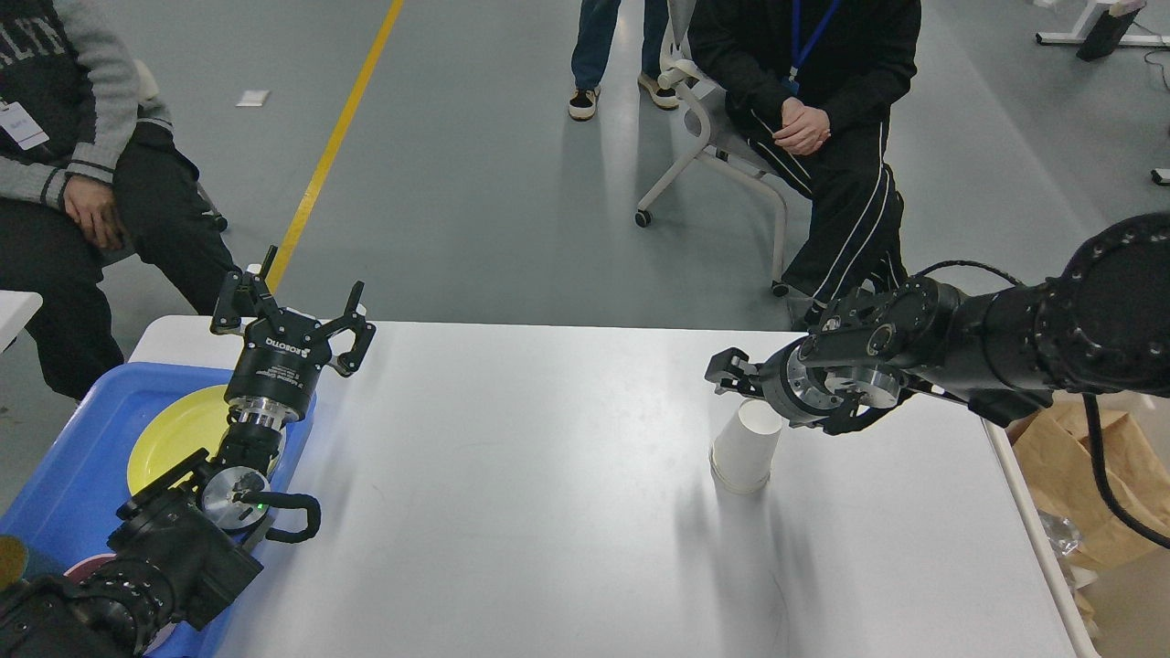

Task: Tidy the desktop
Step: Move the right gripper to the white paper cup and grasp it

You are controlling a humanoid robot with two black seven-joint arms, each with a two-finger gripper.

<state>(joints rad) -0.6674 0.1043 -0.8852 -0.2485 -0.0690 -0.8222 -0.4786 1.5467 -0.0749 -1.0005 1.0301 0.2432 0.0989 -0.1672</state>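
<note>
You are looking down at the large white rectangular desktop (548,493) with rounded corners, which is filling most of the head view. Your left gripper (294,306) is pointing level over the desktop's far left corner with its two black fingers spread wide, holding nothing. Below it, the blue plastic tray (73,466) is sitting at the left edge and carrying a round yellow plate (178,429). Your right gripper (731,373) is reaching in from the right, and its fingers are sitting just above the raised base of an upside-down white paper cup (745,448) standing on the right half of the desktop. The fingers are seen small and dark, so you cannot tell whether they are parted or closed, nor whether they are touching the cup. Crumpled brown paper (1079,475) is lying beyond the right edge.
</note>
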